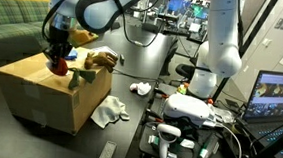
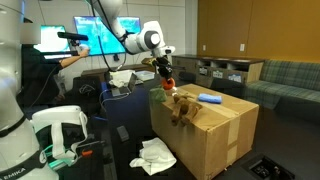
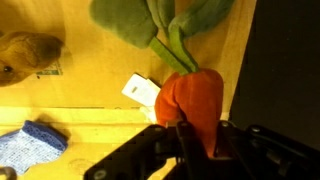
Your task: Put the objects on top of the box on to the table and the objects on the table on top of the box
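Cardboard box (image 1: pixel 40 100), black table (image 1: pixel 133 60), probably office

Dark table (image 1: pixel 147 67), cardboard box (image 1: pixel 45 94) on it, white cloth (image 1: pixel 109 112) beside box, small white object (image 1: pixel 141 87) nearby

Orange carrot (image 3: pixel 195 100), green leaves (image 3: pixel 150 20)

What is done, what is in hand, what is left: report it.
Done: nothing visibly swapped yet. In hand: the gripper has its fingers either side of the plush carrot on the cardboard box; they have clamped it. Left: plush carrot goes down onto the box; brown plush toy and blue cloth go to the table; the white cloth and white crumpled item go onto the box.
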You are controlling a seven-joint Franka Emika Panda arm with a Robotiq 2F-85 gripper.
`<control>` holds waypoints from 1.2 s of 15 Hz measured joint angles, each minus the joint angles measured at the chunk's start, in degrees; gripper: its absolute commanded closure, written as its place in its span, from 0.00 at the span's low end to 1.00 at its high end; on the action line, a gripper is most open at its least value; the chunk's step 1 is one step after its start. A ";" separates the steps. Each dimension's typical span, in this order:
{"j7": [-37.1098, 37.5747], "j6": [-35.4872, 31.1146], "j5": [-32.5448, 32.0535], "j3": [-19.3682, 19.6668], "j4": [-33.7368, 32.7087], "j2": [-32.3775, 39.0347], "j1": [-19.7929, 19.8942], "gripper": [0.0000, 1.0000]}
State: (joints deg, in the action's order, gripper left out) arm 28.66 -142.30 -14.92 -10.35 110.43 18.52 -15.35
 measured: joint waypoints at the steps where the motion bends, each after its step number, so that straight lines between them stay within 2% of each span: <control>1: -0.06 0.01 0.00 0.77 -0.94 1.43 -0.56 0.96; 5: -0.33 0.23 0.00 3.33 -4.27 5.93 -2.18 0.96; 10: -0.33 0.90 0.00 5.72 -6.63 7.45 -3.96 0.96; 11: -0.33 1.12 0.00 6.07 -6.86 7.56 -4.16 0.69; 12: -0.33 1.34 0.00 6.34 -7.09 7.67 -4.30 0.57; 18: -0.33 2.27 -0.10 7.78 -7.58 7.76 -4.84 0.12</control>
State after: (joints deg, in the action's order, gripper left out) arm 28.33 -140.04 -15.01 -2.57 102.85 26.29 -20.19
